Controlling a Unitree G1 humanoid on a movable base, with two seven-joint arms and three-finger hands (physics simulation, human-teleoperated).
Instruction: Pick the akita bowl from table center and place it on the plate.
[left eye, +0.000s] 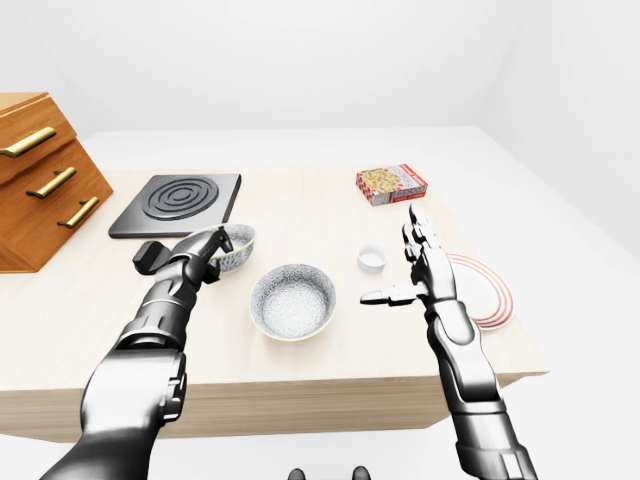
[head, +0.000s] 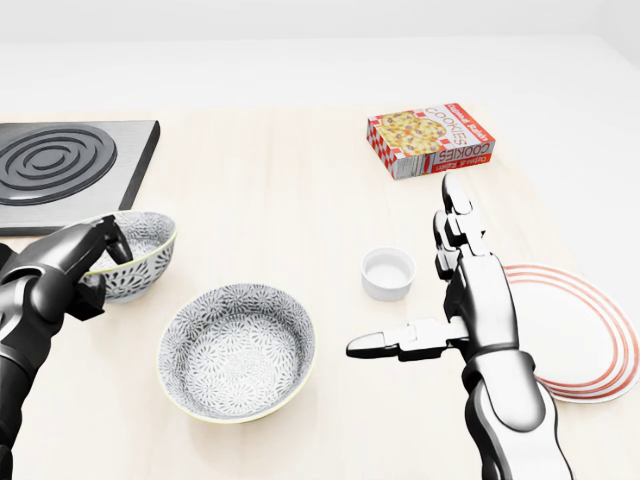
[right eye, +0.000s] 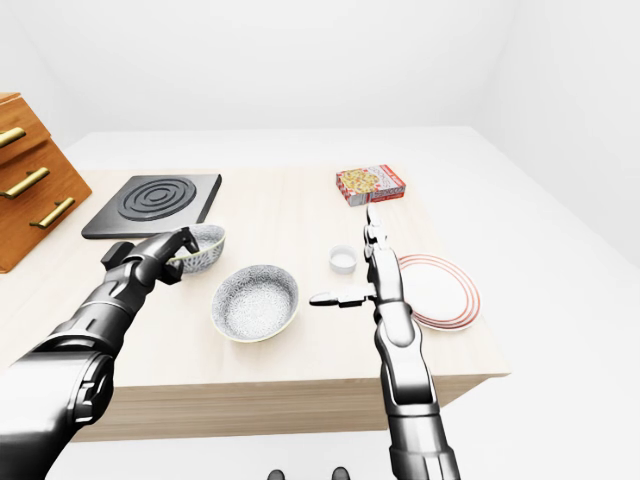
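The large speckled akita bowl (head: 237, 350) sits upright at the table's middle, with nothing touching it. A smaller patterned bowl (head: 140, 252) stands to its upper left. My left hand (head: 100, 262) is curled over that smaller bowl's near-left rim, fingers above and thumb below. The white plate with red rings (head: 590, 330) lies at the right edge of the table. My right hand (head: 430, 290) hovers open between the big bowl and the plate, fingers straight up the view and thumb pointing left toward the big bowl.
A small white cup (head: 388, 272) stands just left of my right hand's fingers. A cookie box (head: 430, 138) lies further up the table. A black stove plate (head: 60, 160) sits at the upper left, and a wooden drawer cabinet (left eye: 40, 170) stands to the left of it.
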